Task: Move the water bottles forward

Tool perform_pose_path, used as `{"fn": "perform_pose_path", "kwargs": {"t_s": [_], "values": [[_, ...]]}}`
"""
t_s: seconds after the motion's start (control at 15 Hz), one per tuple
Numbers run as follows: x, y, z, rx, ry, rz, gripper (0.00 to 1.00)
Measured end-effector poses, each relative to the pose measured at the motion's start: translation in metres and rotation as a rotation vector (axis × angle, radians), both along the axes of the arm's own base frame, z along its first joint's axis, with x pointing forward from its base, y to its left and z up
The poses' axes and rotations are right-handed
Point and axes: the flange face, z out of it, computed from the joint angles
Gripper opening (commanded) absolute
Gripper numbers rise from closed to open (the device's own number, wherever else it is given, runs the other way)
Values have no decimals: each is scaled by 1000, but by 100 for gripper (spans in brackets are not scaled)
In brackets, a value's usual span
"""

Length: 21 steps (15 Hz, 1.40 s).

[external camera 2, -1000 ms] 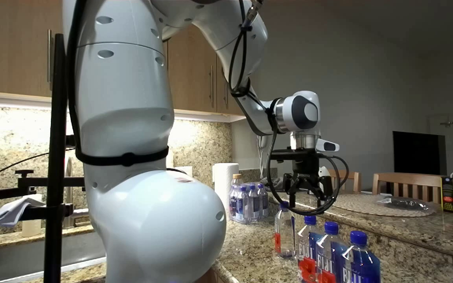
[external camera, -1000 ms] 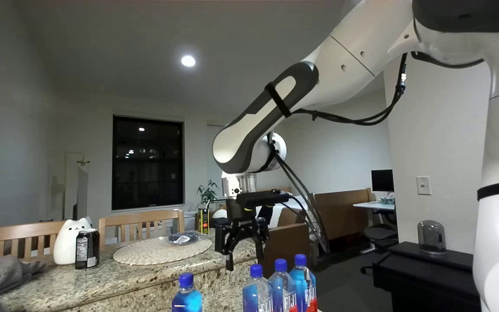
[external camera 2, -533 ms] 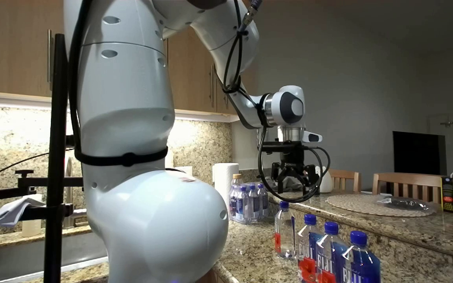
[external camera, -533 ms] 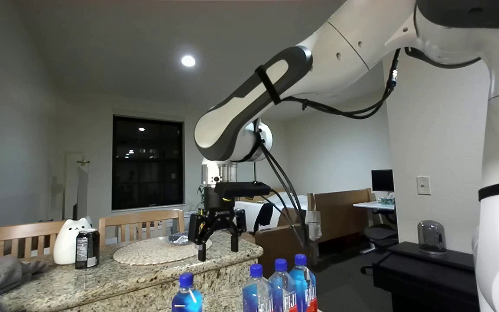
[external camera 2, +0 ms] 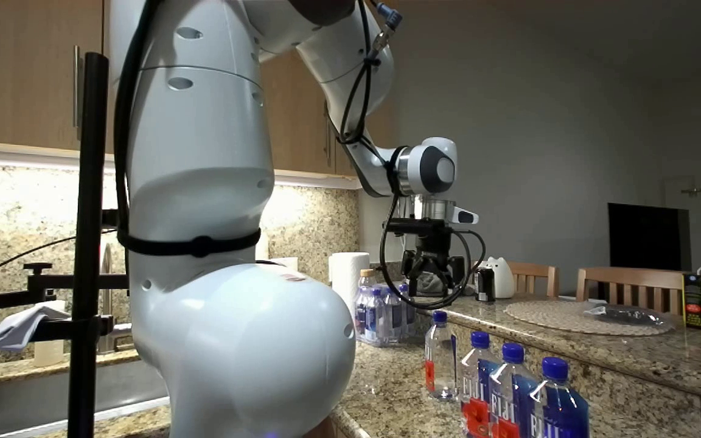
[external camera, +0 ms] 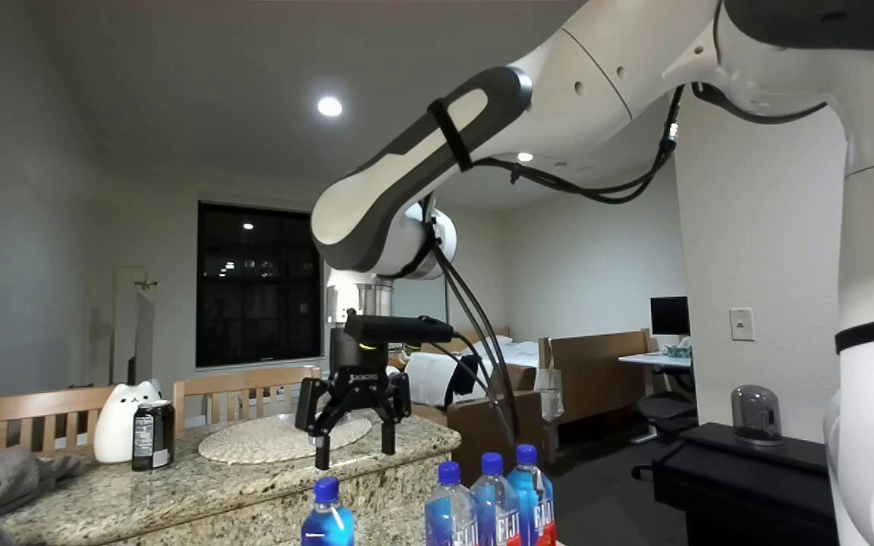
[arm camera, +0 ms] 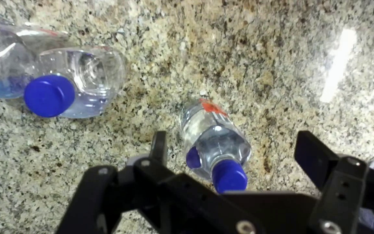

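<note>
Relative to the frame half a second earlier, the gripper (external camera: 355,446) has shifted toward the left of the frame in both exterior views, and the arm (external camera: 422,163) has travelled with it, exposing a ceiling light (external camera: 525,157) beneath the forearm. The fingers (arm camera: 159,146) are spread wide apart, clear of the blue cap of a single water bottle (external camera: 327,527), which stands upright below them at the bottom of the frame, left of center. In the wrist view this bottle appears between the fingers at lower center, cap toward the lower edge. Three further water bottles (external camera 2: 512,389) stand close together at the lower right of an exterior view. All four bottles retain their earlier positions. In the other exterior view, a black can (external camera 2: 484,285), previously obscured by the gripper, now shows to its right, near a white cat-shaped figure (external camera 2: 504,277).
</note>
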Motion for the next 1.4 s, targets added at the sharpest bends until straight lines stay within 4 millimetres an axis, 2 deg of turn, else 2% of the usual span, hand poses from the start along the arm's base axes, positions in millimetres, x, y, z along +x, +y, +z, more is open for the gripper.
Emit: {"fn": "perform_pose_path", "kwargs": {"t_s": [0.2, 0.53, 0.8, 1.07, 1.4], "values": [[0, 0, 8, -5, 65, 38, 100], [3, 2, 10, -20, 38, 1, 100], [5, 27, 14, -57, -64, -181, 100], [-4, 55, 10, -126, -115, -374, 100], [-16, 64, 2, -209, -99, -622, 100]]}}
